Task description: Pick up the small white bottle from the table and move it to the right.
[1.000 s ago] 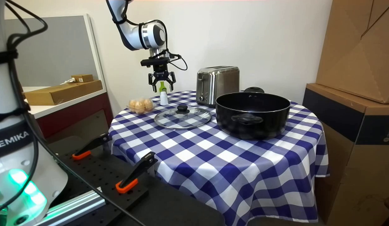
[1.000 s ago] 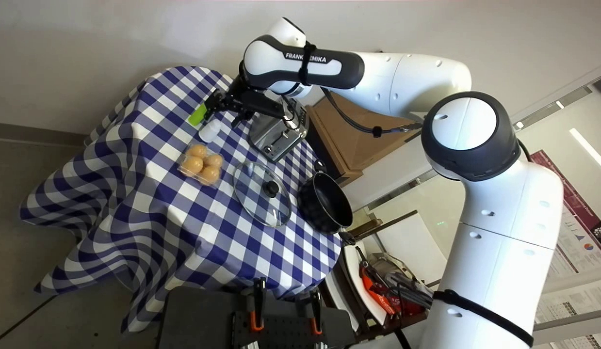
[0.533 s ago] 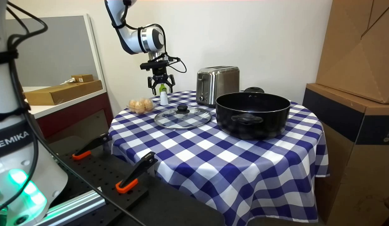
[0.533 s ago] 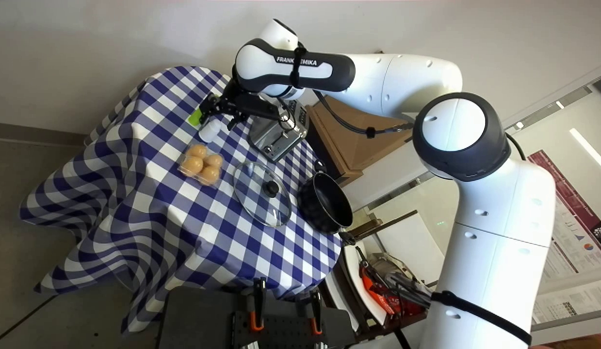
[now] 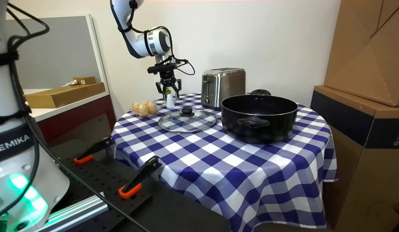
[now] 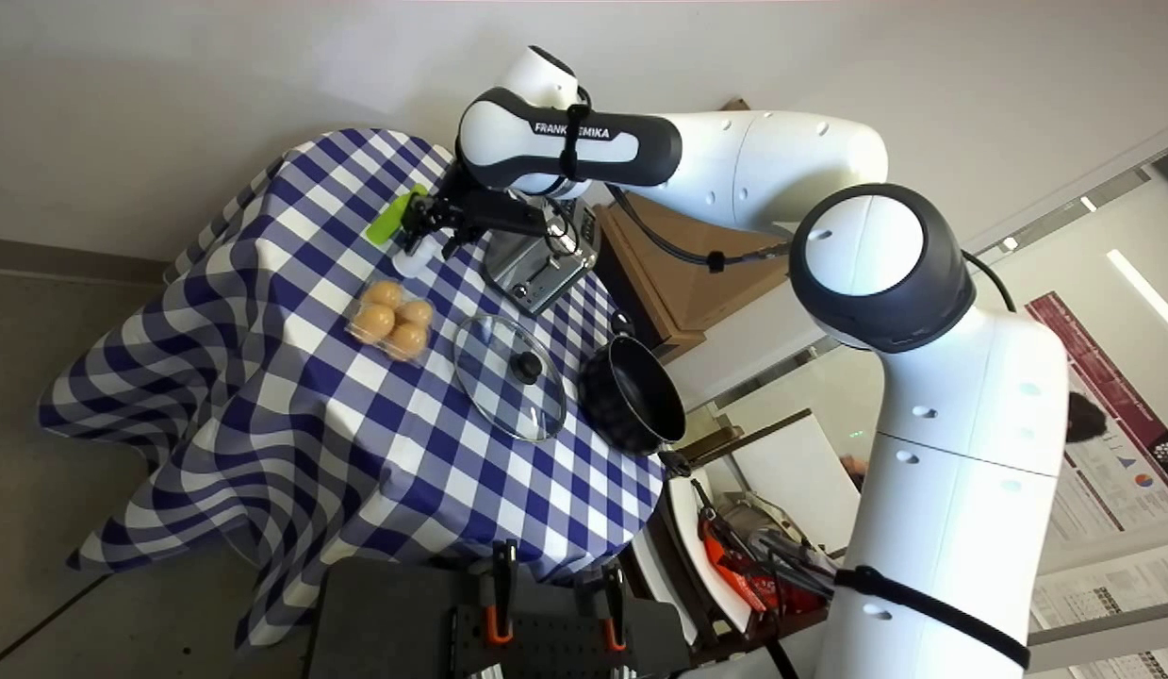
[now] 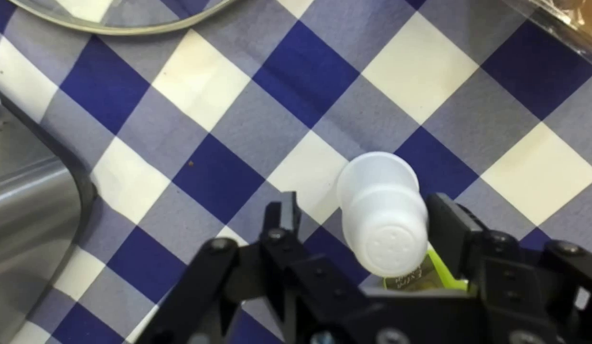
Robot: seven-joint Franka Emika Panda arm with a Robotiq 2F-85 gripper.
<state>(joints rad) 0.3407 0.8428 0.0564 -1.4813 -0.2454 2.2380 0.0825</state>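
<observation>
The small white bottle stands on the checked tablecloth, its narrower end toward the wrist camera. My gripper is around its upper part, the jaws partly closed but still apart. In the wrist view the right-hand finger lies against or very near the bottle's side. A clear gap separates the left-hand finger from it. Both exterior views also show the white bottle below and between the fingers, partly covered in an exterior view.
A green bottle is right behind the white one. Close by are a clear egg pack, a glass lid and a steel toaster. A black pot sits farther along the table. Cardboard boxes stand beyond.
My gripper has come down around the white bottle and its jaws have narrowed. The bottle has shifted slightly toward the toaster side. Eggs, lid and pot have stayed put.
</observation>
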